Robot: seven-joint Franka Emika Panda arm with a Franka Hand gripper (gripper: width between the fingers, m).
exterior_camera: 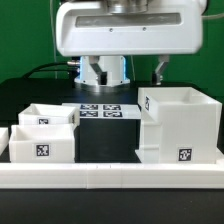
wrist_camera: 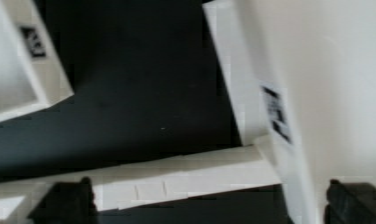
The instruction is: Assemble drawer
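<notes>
Fingers (wrist_camera: 64, 203) hang spread wide and empty above the black tabletop (wrist_camera: 140, 100), seemingly readied to straddle a wall of the tall white plastic boxy housing (wrist_camera: 283, 60) beneath them; a small white open-topped tray (wrist_camera: 11, 75) waits beyond one finger.

One tall housing (exterior_camera: 185, 125), two open-topped trays (exterior_camera: 50, 119) (exterior_camera: 60, 148), one marker board (exterior_camera: 100, 111), one low border wall (exterior_camera: 110, 178)
</notes>
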